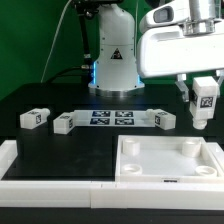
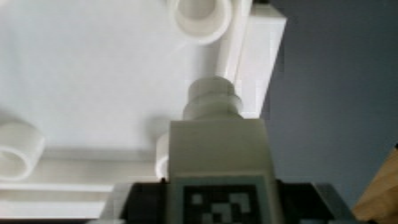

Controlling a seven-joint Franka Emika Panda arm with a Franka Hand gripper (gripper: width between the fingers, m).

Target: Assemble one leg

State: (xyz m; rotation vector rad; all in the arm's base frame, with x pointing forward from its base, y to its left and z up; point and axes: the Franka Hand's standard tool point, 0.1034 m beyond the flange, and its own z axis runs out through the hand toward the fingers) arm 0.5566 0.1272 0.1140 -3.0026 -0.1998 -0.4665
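My gripper [image 1: 203, 104] is shut on a white leg [image 1: 206, 110] with a black-and-white tag, held upright in the air above the far right corner of the large white tray-like piece [image 1: 170, 178]. In the wrist view the held leg [image 2: 214, 135] points its narrow peg end down over the tray-like piece [image 2: 89, 90], between my gripper's [image 2: 221, 202] dark fingers. A round socket post [image 2: 205, 20] lies beyond the peg and another [image 2: 15, 148] sits off to the side. Three more legs lie on the black table [image 1: 35, 117] [image 1: 65, 123] [image 1: 163, 119].
The marker board [image 1: 112, 117] lies flat between the loose legs. The robot base [image 1: 115, 60] stands behind it. A white raised border [image 1: 12, 160] runs along the exterior view's left and front edge of the table.
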